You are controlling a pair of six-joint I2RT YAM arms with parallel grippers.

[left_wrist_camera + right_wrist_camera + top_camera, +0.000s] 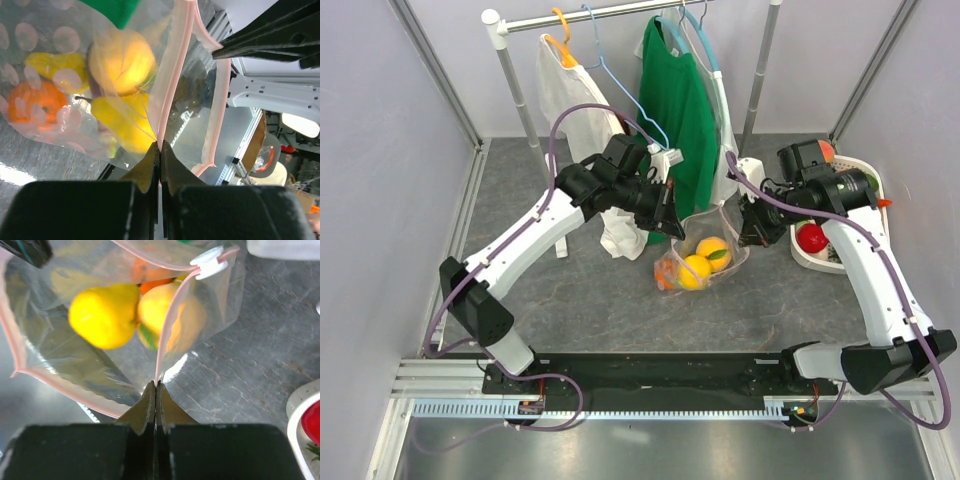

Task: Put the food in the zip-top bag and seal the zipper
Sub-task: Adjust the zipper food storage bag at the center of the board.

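Holding the zip-top bag [708, 262] between them just above the grey tabletop [570, 290], both grippers are pressed together on its pink zipper [172, 85]. The left gripper [160, 150] pinches the rim at the bag's 10 o'clock, the right gripper [156, 387] at its 2 o'clock. Yellow and orange toy fruits [700, 265] lie inside. A red toy fruit [810, 238] is seen in the white basket [825, 265] at 3 o'clock. The mouth gapes, so sealing is judged to call for the rim to be drawn taut and the white slider [207, 262] run along it, one pinch being loosened.
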